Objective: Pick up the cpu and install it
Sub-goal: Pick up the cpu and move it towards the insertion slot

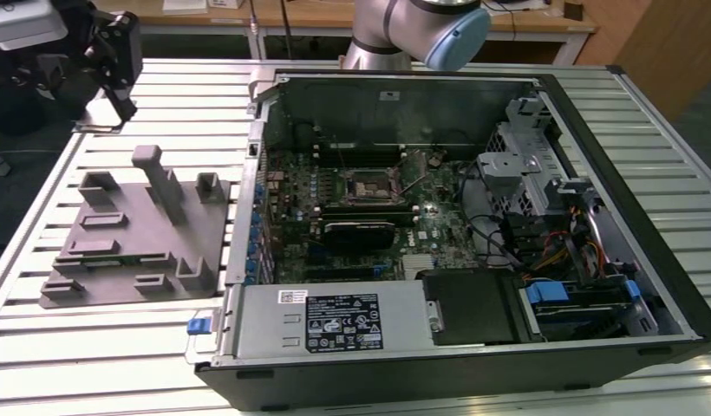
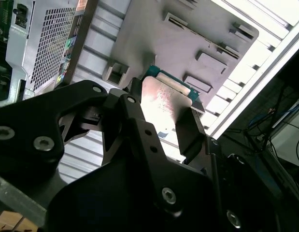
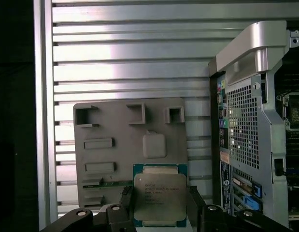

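The cpu [image 3: 159, 198], a flat square chip with a pale silver top and a green rim, sits between the two black fingers [image 3: 126, 205] of my gripper [image 3: 160, 212], which is shut on it. The second wrist view shows the chip's [image 2: 164, 99] shiny top lying between the fingers [image 2: 190, 130]. In the exterior view my gripper [image 1: 122, 100] hangs high at the left, well above the grey fixture block [image 1: 130, 234] and away from the open computer case [image 1: 633, 191]. The metal-framed socket [image 1: 364, 184] on the motherboard lies uncovered inside the case.
The fixture block [image 3: 130, 145] has raised posts and recessed pockets, one of them a square pocket [image 3: 154, 145]. Both stand on a slatted metal table [image 1: 136, 347]. The case's rear grille [image 3: 241, 125] is beside the block. Cables and drive bays [image 1: 564, 234] crowd the case's right side.
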